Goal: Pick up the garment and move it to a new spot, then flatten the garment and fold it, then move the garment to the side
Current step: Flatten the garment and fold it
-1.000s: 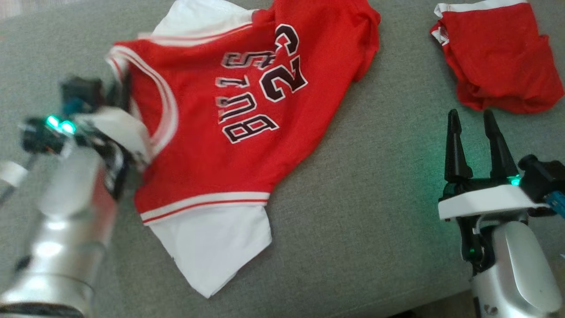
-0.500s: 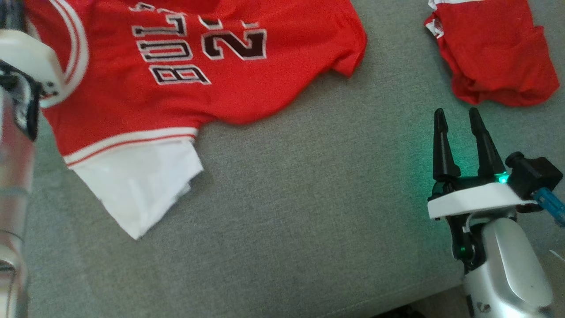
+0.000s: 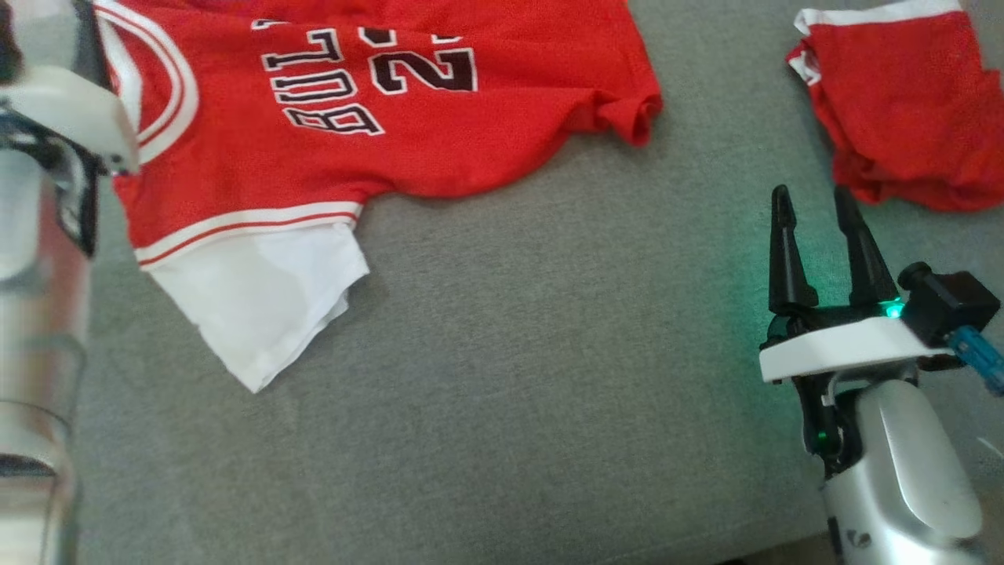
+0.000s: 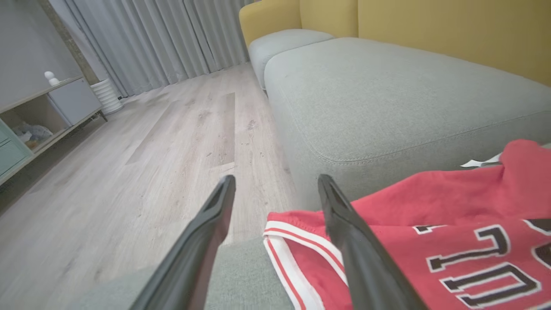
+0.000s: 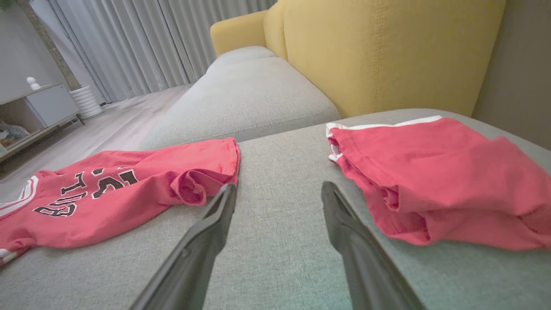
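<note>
The garment, a red jersey with black lettering and a white sleeve sticking out of its armhole, lies spread on the grey cushion at the upper left. My left arm stands at the left edge beside the jersey's neckline. In the left wrist view my left gripper is open, and the jersey's striped edge lies under its right-hand finger, not pinched. At the lower right my right gripper stands open and empty. It hovers over bare cushion between the jersey and another red garment.
A second red garment with white trim lies crumpled at the upper right, close to my right gripper. A yellow sofa back rises behind the cushion. Wooden floor drops off past the cushion's left edge, with a cabinet beyond.
My left gripper has opened and let go of the jersey's neckline end. The head view has shifted, so the jersey now sits further up and left. The right arm is moving slowly.
</note>
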